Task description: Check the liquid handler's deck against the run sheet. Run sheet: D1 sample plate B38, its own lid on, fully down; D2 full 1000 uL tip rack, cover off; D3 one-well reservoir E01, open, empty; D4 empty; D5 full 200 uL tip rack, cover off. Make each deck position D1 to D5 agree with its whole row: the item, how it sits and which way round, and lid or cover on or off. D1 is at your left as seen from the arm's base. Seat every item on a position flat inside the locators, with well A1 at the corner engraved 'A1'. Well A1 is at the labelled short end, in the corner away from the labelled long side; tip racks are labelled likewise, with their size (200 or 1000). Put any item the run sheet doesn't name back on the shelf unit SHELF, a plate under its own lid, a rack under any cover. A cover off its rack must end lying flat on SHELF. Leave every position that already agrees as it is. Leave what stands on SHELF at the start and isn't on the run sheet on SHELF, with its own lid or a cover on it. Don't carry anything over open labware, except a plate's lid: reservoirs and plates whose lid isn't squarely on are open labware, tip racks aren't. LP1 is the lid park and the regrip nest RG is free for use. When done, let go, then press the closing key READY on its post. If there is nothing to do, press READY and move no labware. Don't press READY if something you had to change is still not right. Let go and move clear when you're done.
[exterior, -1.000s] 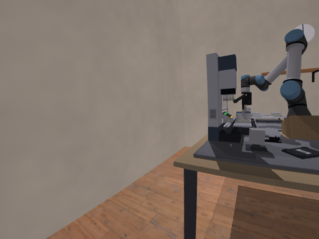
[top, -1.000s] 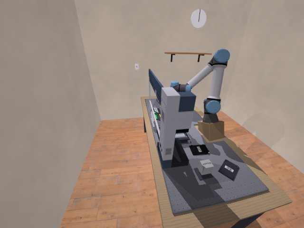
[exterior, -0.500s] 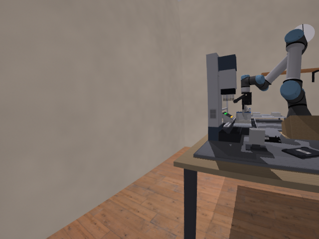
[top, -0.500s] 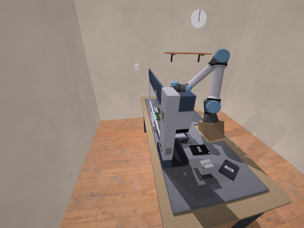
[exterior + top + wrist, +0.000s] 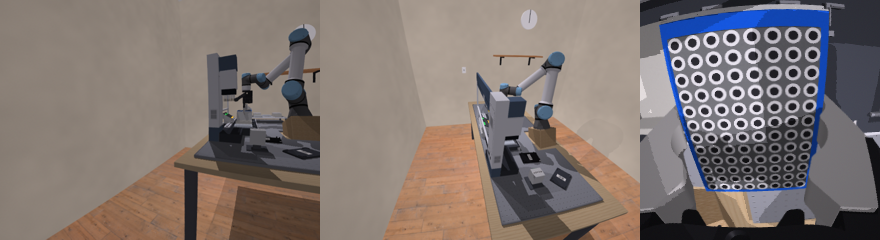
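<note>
In the wrist view a blue tip rack (image 5: 745,100), full of tips and with no cover, fills the frame. My gripper (image 5: 752,98) is shut on the blue tip rack, with one grey finger against each long side. In the exterior view the gripper (image 5: 245,107) hangs straight down beside the liquid handler's pipetting head (image 5: 228,94), and the rack (image 5: 243,114) sits low over the deck. I cannot tell if it rests on the deck or is just above it. In the top view the handler's tower (image 5: 500,129) hides the gripper and the rack.
A black lidded plate (image 5: 529,157), a grey labelled box (image 5: 537,174) and a black labelled item lying askew (image 5: 559,178) are on the near part of the bench. Pale labware stands at the far end (image 5: 266,114). The arm's base block (image 5: 542,135) is at the right.
</note>
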Controlling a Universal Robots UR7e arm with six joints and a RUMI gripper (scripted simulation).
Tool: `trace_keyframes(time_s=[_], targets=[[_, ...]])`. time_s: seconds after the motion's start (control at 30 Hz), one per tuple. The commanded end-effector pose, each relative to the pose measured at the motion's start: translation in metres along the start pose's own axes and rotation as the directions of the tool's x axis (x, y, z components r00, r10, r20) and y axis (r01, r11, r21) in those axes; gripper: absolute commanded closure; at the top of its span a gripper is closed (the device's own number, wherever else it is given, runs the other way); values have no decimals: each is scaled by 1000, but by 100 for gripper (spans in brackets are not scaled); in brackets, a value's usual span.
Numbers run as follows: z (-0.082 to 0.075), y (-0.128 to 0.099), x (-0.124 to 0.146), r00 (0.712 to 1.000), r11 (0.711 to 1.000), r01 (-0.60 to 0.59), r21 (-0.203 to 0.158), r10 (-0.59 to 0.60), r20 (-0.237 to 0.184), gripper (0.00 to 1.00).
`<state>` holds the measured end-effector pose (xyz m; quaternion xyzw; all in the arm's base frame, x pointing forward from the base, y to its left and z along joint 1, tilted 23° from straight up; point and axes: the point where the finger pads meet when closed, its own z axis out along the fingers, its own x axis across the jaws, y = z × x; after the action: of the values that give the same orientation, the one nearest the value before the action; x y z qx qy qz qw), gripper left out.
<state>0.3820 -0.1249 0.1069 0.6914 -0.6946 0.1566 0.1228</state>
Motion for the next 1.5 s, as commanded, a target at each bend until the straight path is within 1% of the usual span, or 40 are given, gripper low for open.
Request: trace_keyframes(time_s=[0.0, 0.2, 0.27, 0.77, 0.83, 1.33, 1.4, 1.47], targets=[[-11, -2, 1, 1000, 1000, -2, 4, 2, -2, 100], [-21, -2, 1, 1000, 1000, -2, 4, 2, -2, 100], [-21, -2, 1, 1000, 1000, -2, 4, 2, -2, 100], [-47, -2, 1, 1000, 1000, -2, 4, 2, -2, 100], [-47, -2, 1, 1000, 1000, -2, 4, 2, -2, 100], [-72, -2, 1, 1000, 1000, -2, 4, 2, -2, 100], [-72, -2, 1, 1000, 1000, -2, 4, 2, -2, 100], [-75, -2, 1, 1000, 1000, -2, 4, 2, -2, 100]])
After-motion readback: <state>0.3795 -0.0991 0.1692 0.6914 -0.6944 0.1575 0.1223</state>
